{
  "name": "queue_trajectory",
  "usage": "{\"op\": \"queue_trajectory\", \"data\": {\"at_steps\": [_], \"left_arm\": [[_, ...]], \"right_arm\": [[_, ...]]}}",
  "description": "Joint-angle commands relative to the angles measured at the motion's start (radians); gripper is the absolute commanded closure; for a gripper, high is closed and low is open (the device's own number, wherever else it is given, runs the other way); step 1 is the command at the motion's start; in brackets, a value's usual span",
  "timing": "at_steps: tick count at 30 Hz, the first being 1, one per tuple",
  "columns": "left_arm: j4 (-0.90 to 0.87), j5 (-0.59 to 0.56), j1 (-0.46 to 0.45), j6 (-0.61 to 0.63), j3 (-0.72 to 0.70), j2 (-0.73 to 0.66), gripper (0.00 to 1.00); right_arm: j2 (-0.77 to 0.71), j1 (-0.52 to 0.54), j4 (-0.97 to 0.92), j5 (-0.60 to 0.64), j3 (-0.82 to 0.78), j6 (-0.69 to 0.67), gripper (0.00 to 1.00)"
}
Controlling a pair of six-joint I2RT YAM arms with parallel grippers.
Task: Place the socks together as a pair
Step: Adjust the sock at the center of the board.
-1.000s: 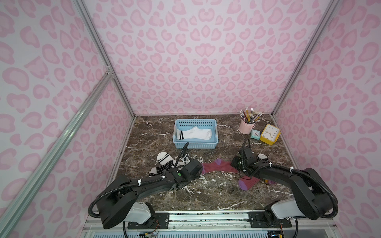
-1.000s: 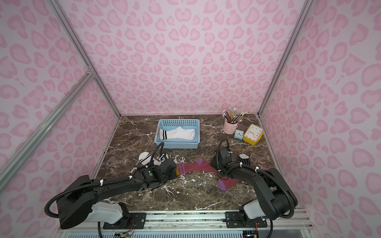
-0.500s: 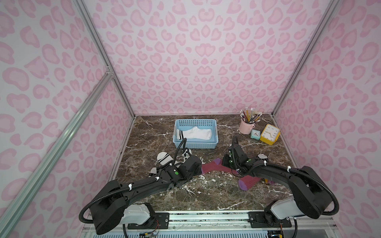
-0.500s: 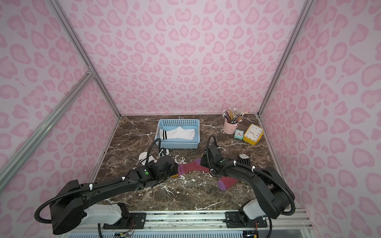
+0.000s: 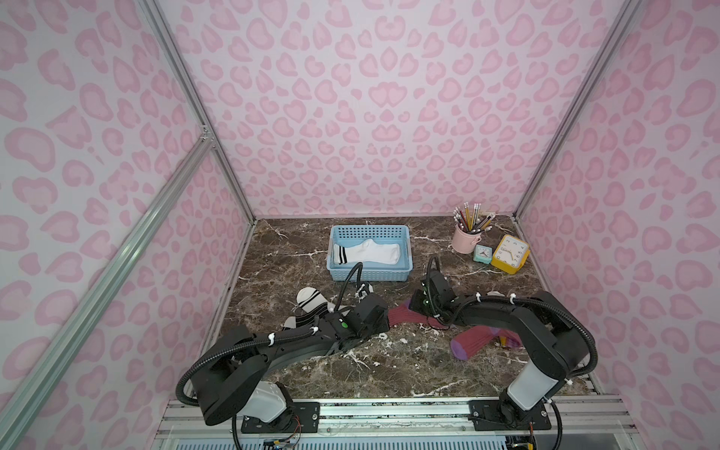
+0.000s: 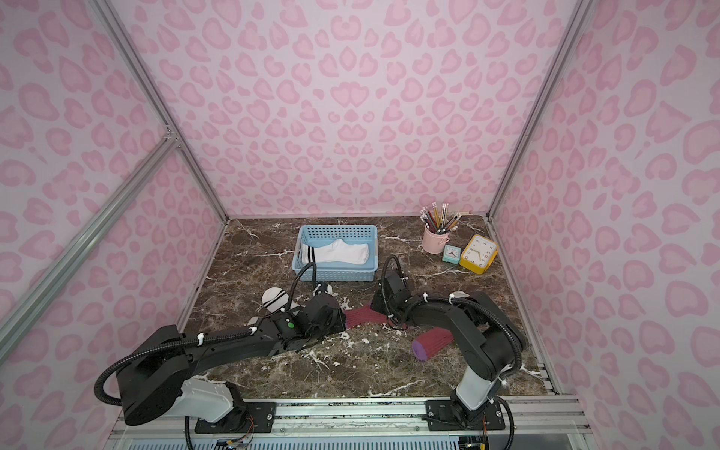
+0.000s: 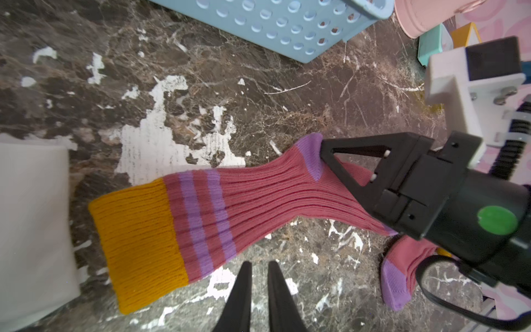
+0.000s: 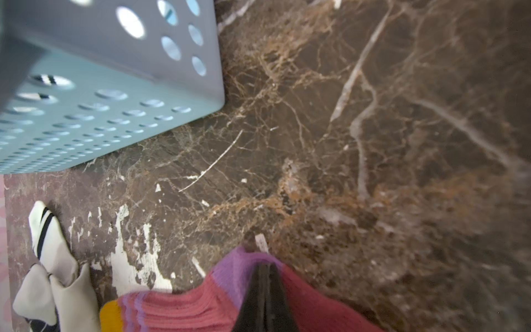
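Note:
One maroon ribbed sock with a mustard cuff lies stretched on the marble, also in both top views. My right gripper is shut on its purple heel; in the left wrist view its tip pinches that heel. My left gripper hovers just beside the sock's striped leg, fingers a narrow gap apart with only marble between them. The matching maroon sock lies under the right arm. White socks with black bands lie in the basket.
The blue basket stands just behind both grippers. A heap of black and white striped socks lies left of the left wrist. A pink pencil cup, a teal clock and a yellow clock stand at the back right.
My right arm has swung left and toward the basket, and its jaws have closed on the sock's heel. The left gripper has drawn a little away from the cuff.

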Motion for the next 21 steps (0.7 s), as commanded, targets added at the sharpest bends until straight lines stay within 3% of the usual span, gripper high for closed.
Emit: {"op": "queue_trajectory", "data": {"at_steps": [1,11,21], "left_arm": [[0.083,0.009,0.002,0.002,-0.003,0.025,0.84],[0.103,0.012,0.023,-0.035,-0.055,0.044,0.86],[0.026,-0.039,0.023,-0.005,-0.063,-0.147,0.85]], "right_arm": [[0.024,-0.001,0.035,0.035,-0.010,0.031,0.97],[0.006,-0.005,0.054,0.089,0.018,0.019,0.92],[-0.423,0.048,-0.293,0.196,-0.055,0.008,0.72]]}}
